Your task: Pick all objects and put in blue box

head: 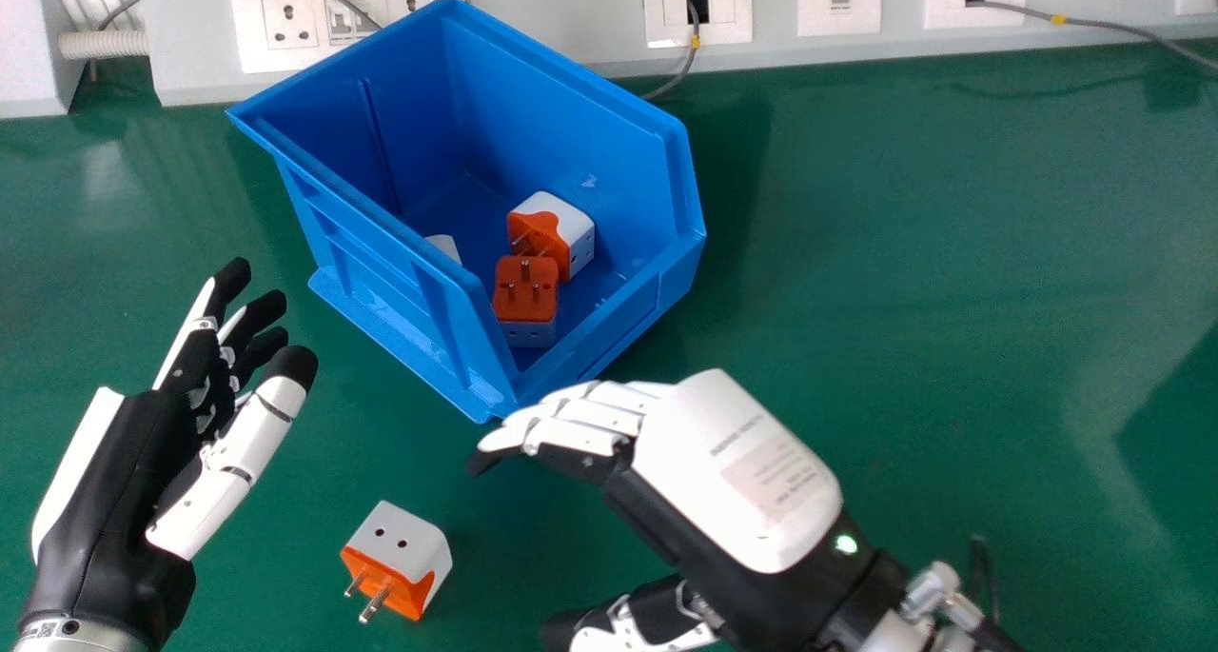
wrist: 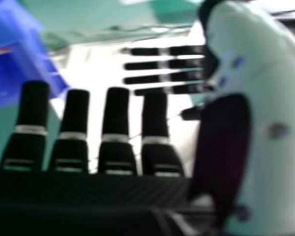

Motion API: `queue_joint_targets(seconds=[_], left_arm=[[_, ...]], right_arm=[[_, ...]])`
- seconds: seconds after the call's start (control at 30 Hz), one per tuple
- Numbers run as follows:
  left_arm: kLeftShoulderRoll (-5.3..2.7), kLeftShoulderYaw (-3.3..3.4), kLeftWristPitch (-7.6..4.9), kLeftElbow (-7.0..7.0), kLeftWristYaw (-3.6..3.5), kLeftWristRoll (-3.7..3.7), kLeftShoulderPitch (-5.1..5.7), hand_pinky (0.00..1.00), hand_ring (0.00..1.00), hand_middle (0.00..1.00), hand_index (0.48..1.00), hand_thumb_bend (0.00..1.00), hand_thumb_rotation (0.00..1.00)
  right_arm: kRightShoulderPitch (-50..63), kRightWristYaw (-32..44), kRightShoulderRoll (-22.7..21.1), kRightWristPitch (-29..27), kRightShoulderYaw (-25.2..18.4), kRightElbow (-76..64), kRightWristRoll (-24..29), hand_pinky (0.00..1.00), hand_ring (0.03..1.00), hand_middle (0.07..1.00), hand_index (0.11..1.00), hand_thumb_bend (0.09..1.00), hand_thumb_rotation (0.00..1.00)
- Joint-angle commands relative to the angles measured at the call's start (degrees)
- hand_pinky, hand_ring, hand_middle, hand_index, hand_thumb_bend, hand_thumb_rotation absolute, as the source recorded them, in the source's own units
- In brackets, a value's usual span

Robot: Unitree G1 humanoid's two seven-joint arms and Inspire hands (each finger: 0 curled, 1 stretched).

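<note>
An orange and white plug adapter lies on the green table between the hands, its pins toward the view's bottom. My left hand is to its left, fingers loosely extended, holding nothing. My right hand is to its right and above the table, fingers extended toward the adapter's far side, thumb apart. In the right hand view, my right hand has straight fingers with nothing between them and the thumb. The blue box holds two orange and white adapters and a partly hidden white piece.
The blue box stands behind the hands, its low front edge close to my right hand's fingertips. A white trunking with sockets runs along the table's back edge, with grey cables hanging from it. Green table surface extends to the right.
</note>
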Motion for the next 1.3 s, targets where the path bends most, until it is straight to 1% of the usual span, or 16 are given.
queue_joint_targets(seconds=[0.0,0.17,0.3,0.47,0.53,0.63,0.8,0.83,0.87,0.93,1.0,1.1,1.2,1.27], left_arm=[[-0.14,0.40,-1.23,-0.50,0.32,-0.28,-0.39,0.86,0.94,0.95,0.982,0.44,0.63],[-0.28,0.34,-1.19,-0.18,0.59,-0.18,-0.67,0.86,0.94,0.95,0.982,0.44,0.65],[-0.35,0.29,-1.10,-0.10,0.81,-0.14,-0.88,0.87,0.94,0.95,0.982,0.44,0.66],[-0.46,0.20,-0.45,-0.97,1.19,-0.23,-0.94,0.87,0.94,0.95,0.983,0.43,0.66],[-0.54,0.23,-0.39,-1.08,1.27,-0.28,-1.00,0.87,0.94,0.95,0.983,0.43,0.67],[-0.70,0.24,-0.20,-1.50,1.48,-0.52,-0.89,0.87,0.94,0.95,0.983,0.43,0.69],[-1.11,0.27,-0.12,-1.54,1.78,-0.74,-1.00,0.87,0.94,0.96,0.984,0.42,0.72],[-1.26,0.22,-0.09,-1.66,1.90,-0.72,-0.97,0.87,0.94,0.96,0.984,0.42,0.72],[-1.36,0.20,-0.08,-1.73,1.97,-0.71,-0.95,0.87,0.94,0.96,0.985,0.41,0.73],[-1.60,0.18,-0.07,-1.80,2.20,-0.58,-0.91,0.87,0.94,0.96,0.986,0.40,0.76],[-1.77,0.18,-0.10,-1.70,2.43,-0.42,-0.92,0.87,0.94,0.96,0.986,0.40,0.78],[-1.85,0.20,-0.03,-1.46,2.87,-0.13,-1.08,0.87,0.94,0.96,0.986,0.39,0.80],[-2.05,0.01,0.25,-1.94,3.47,0.17,-0.90,0.87,0.94,0.96,0.986,0.39,0.81],[-2.09,-0.04,0.35,-1.99,3.68,0.25,-0.89,0.87,0.94,0.96,0.986,0.39,0.82]], right_arm=[[-1.63,0.24,1.07,-1.87,0.80,0.57,2.10,0.59,0.726,0.725,0.691,0.445,0.01],[-3.41,0.28,2.02,-3.46,2.43,2.90,2.00,0.58,0.714,0.713,0.675,0.435,0.00],[-6.12,2.26,2.30,-4.05,3.57,4.69,2.60,0.57,0.710,0.710,0.671,0.442,0.00],[-11.68,6.50,2.81,-4.26,5.30,7.21,2.35,0.58,0.724,0.723,0.681,0.414,0.00],[-14.09,6.91,3.24,-4.23,5.99,8.44,0.85,0.58,0.732,0.734,0.690,0.397,0.00],[-18.18,7.56,4.13,-3.94,7.16,10.67,-1.24,0.59,0.734,0.735,0.694,0.405,0.00],[-23.85,9.06,5.65,-3.53,8.51,14.20,-2.56,0.59,0.736,0.738,0.697,0.402,0.00],[-25.24,10.00,6.05,-3.31,8.76,14.82,-2.56,0.59,0.736,0.738,0.697,0.402,0.00],[-26.20,10.67,6.32,-3.18,8.92,15.26,-2.53,0.59,0.737,0.740,0.699,0.382,0.00],[-28.60,12.31,7.08,-2.78,9.47,16.49,-2.73,0.61,0.747,0.751,0.710,0.373,0.00],[-30.55,13.95,7.63,-2.33,10.01,17.44,-2.86,0.62,0.755,0.763,0.722,0.379,0.00],[-33.00,16.29,8.32,-1.49,10.97,18.77,-3.15,0.63,0.765,0.776,0.734,0.382,0.00],[-36.10,18.41,9.33,-0.52,12.45,21.05,-4.25,0.66,0.794,0.801,0.754,0.380,0.00],[-37.41,19.11,9.77,-0.17,13.13,22.17,-4.67,0.67,0.816,0.820,0.766,0.390,0.00]])
